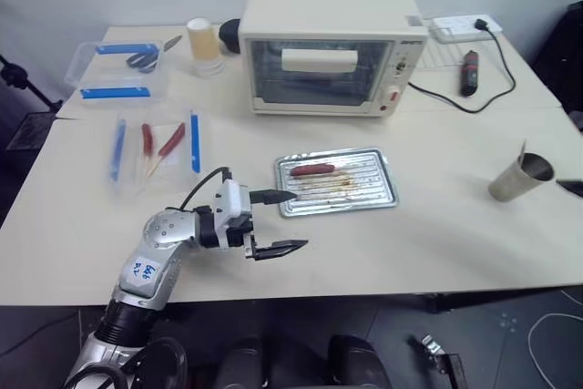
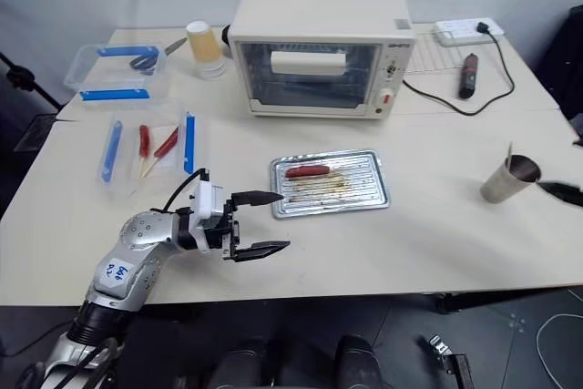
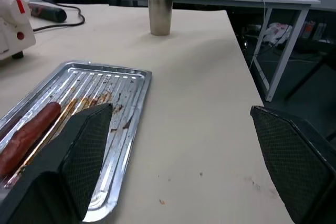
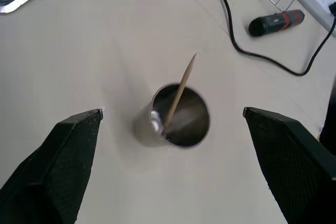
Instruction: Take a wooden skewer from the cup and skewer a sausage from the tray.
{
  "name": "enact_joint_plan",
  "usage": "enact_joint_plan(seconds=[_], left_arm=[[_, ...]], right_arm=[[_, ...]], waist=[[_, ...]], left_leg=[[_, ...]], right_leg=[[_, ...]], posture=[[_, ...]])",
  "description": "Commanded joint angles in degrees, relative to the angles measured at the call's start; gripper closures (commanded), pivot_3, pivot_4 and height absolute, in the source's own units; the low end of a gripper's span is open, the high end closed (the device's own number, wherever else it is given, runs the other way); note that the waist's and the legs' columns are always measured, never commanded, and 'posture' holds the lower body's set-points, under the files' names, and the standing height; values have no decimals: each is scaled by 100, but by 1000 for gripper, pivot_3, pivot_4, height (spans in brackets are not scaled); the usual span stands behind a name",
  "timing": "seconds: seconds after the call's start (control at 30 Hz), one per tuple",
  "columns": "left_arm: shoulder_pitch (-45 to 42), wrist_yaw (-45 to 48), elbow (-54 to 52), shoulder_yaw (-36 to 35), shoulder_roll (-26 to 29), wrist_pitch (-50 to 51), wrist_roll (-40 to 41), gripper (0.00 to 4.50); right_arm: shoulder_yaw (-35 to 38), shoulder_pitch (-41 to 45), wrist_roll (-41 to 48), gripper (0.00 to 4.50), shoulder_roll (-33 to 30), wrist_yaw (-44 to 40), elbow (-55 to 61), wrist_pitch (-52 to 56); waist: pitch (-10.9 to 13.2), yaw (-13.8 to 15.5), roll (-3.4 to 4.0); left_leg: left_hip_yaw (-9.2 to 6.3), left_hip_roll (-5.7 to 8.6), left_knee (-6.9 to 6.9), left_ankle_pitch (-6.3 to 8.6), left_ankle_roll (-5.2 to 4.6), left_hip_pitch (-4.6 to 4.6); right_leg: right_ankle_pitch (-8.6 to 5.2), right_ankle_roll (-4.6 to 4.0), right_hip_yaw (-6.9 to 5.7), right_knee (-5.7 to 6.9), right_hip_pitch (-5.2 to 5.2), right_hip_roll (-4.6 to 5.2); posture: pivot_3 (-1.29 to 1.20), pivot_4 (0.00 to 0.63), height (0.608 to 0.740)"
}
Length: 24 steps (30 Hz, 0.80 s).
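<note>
1. Nothing is done yet. The wooden skewer (image 4: 181, 90) stands leaning in the cup (image 4: 176, 116), its upper end sticking out above the rim.
2. The cup sits on the bench (image 1: 437, 234) well off to your right, far from the tray (image 1: 338, 181).
3. The sausage (image 1: 311, 169) lies loose on the tray's ridged floor, toward its left end, with no stick in it.
4. Your right gripper (image 4: 173, 129) hangs above the cup, jaws spread wide with the cup between them from the wrist view. It holds nothing.
5. Your left gripper (image 1: 284, 222) is just beside the tray's near left corner, pointing right, jaws spread and empty. One finger reaches over the tray edge; I can't tell if it touches.
6. Left to do, as I judge it: pinch the skewer, lift it out of the cup, carry it to the tray, steady the sausage, push the point through.
7. The skewer is thin and leaning, so close on the stick, not on the cup rim.
</note>
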State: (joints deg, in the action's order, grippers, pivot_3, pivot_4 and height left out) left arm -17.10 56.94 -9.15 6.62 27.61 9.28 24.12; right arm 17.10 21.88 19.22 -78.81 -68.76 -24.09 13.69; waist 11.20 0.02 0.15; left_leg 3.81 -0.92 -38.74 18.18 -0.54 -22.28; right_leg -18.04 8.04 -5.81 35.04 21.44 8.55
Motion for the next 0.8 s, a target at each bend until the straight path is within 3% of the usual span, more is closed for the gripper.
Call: enact_joint_plan(seconds=[0.03,0.23,0.5,0.8], left_arm=[[34,-158,-265,-90,-2,-83,-80,61],[310,-391,-569,-240,56,29,-49,61],[495,-561,-815,-285,55,154,-23,61],[498,-613,-865,-288,52,205,-19,0]], right_arm=[[-1262,1464,-995,0,133,-330,-935,211],[-2798,4040,-2620,0,876,-731,-2919,-438],[-3221,5054,-3337,0,1353,-998,-4229,-950],[-3106,5179,-3486,3030,1489,-900,-4542,-1110]], waist=[[2,40,4],[5,-14,20],[5,-1,21],[4,-24,23]], left_leg=[[-3,0,-10,0,0,-12],[0,8,-23,3,-4,-30],[-6,8,-20,3,-3,-41],[-6,7,-23,3,-3,-39]], right_leg=[[0,0,-2,-2,5,2],[3,5,-4,-1,10,5],[4,7,-15,10,10,3],[4,7,-15,17,11,1]], posture=[[0,150,740],[0,150,740],[0,150,740],[0,150,740]])
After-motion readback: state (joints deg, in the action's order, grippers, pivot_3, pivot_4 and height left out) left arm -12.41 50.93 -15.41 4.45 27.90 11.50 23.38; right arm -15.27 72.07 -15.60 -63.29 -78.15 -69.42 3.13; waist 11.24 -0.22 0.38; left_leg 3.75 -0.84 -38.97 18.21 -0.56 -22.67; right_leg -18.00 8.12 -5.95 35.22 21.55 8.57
